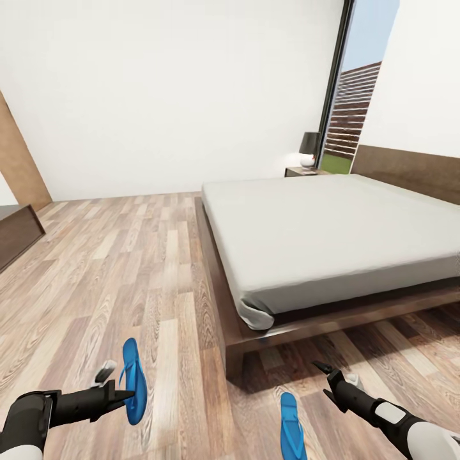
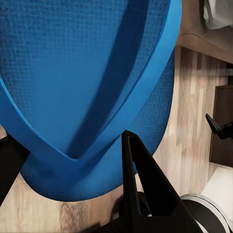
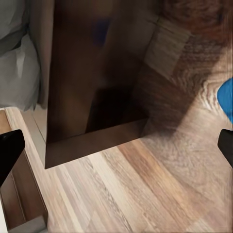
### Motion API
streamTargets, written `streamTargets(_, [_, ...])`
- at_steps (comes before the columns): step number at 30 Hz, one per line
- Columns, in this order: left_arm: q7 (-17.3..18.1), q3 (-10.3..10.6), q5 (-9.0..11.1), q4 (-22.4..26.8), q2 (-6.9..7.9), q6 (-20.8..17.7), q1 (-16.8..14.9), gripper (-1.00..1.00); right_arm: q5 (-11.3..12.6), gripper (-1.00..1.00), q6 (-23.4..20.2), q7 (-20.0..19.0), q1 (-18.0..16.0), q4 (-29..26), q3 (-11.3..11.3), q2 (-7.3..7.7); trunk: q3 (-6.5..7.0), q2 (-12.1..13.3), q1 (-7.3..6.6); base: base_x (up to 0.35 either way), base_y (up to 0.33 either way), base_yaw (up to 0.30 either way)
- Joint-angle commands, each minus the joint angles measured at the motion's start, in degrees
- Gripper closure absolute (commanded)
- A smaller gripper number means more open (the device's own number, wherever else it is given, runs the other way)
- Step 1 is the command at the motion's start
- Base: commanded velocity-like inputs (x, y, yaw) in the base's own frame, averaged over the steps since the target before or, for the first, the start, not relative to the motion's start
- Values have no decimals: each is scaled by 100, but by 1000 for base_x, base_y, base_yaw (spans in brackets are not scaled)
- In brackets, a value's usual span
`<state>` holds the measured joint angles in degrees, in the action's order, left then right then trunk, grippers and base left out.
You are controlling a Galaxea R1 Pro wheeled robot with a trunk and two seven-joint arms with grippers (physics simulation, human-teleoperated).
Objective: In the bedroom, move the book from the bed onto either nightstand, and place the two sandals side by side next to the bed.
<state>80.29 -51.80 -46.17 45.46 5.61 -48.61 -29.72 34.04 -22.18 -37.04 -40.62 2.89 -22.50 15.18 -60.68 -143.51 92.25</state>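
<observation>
My left gripper [image 1: 128, 391] is shut on one blue sandal [image 1: 134, 377], low over the wood floor left of the bed's foot corner. Up close in the left wrist view, that sandal [image 2: 87, 73] sits between the black fingers [image 2: 141, 184], strap side toward the camera. The other sandal [image 1: 292, 427] lies flat on the floor in front of the bed frame, and its edge [image 3: 226, 99] also shows in the right wrist view. Just right of it, my right gripper [image 1: 321, 379] is open and empty. The bed [image 1: 332, 236] has a bare pale mattress. The book is out of view.
A dark nightstand [image 1: 305, 171] with a black-shaded lamp [image 1: 310, 147] stands at the bed's far side by the tall window [image 1: 354, 96]. A low dark dresser [image 1: 16, 233] is at the left edge. The bed frame's corner post [image 3: 92, 87] is close to my right gripper.
</observation>
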Motion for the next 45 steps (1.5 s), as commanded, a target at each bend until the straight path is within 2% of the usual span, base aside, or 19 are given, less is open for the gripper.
streamTargets(1, [57, -23, -59, 7, -3, -61, -8, 100, 60, -100, -32, -14, -8, 18, 9, 3, -6, -3, -1, 0, -157, 0])
streamTargets(9, [57, -26, -59, 7, 1, -61, -8, 100, 59, -100, -1, -14, -8, 18, 9, 3, -6, -3, -1, 0, -99, 12])
streamTargets(23, [57, -32, -59, 7, 1, -61, -8, 100, 59, -100, -8, -5, -8, 18, 9, 3, -6, -3, -1, 0, -92, 184])
streamTargets(45, [57, -24, -59, 7, -8, -66, -8, 100, 52, -100, -6, -3, -8, 18, 18, -6, -6, -3, -1, 0, -119, 18])
